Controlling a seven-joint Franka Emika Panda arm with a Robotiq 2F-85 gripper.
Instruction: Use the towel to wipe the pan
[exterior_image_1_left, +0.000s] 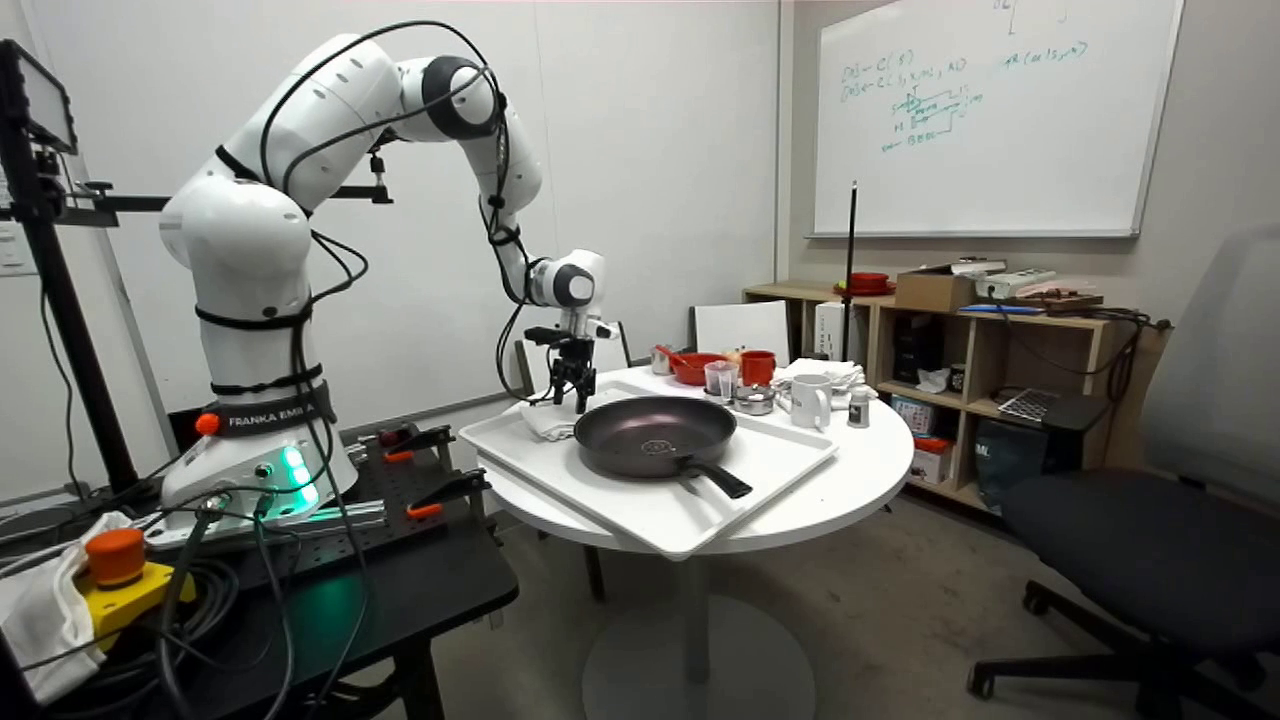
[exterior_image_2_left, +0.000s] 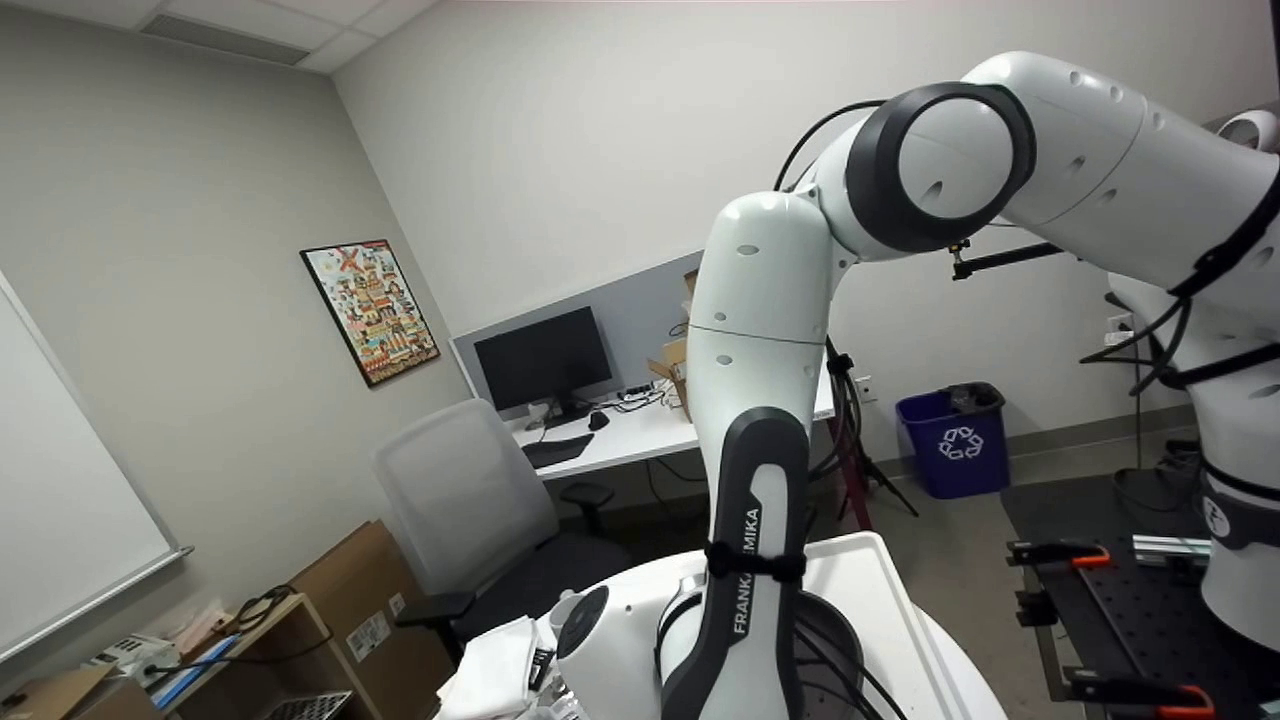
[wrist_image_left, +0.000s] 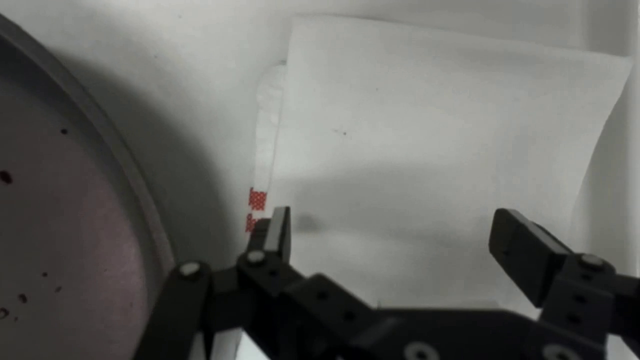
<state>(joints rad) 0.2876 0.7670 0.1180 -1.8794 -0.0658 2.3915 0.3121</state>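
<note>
The black frying pan (exterior_image_1_left: 655, 437) rests on a white tray (exterior_image_1_left: 690, 515), its handle pointing toward the tray's front right side. The folded white towel (exterior_image_1_left: 548, 422) lies flat on the tray beside the pan. In the wrist view the towel (wrist_image_left: 425, 125) shows red marks at its left edge, and the pan (wrist_image_left: 65, 210) fills the left side. My gripper (exterior_image_1_left: 570, 402) points down over the towel. In the wrist view the gripper (wrist_image_left: 392, 225) is open, with a finger over each side of the towel and nothing between them. In an exterior view the arm partly hides the pan (exterior_image_2_left: 838, 650) and the gripper is hidden.
The round white table (exterior_image_1_left: 880, 470) carries the tray. Behind the pan stand a red pan (exterior_image_1_left: 692, 370), a red cup (exterior_image_1_left: 758, 367), a clear cup (exterior_image_1_left: 720, 380), a metal tin (exterior_image_1_left: 754, 400), a white mug (exterior_image_1_left: 810, 400), a small jar (exterior_image_1_left: 858, 408) and stacked white cloths (exterior_image_1_left: 825, 372).
</note>
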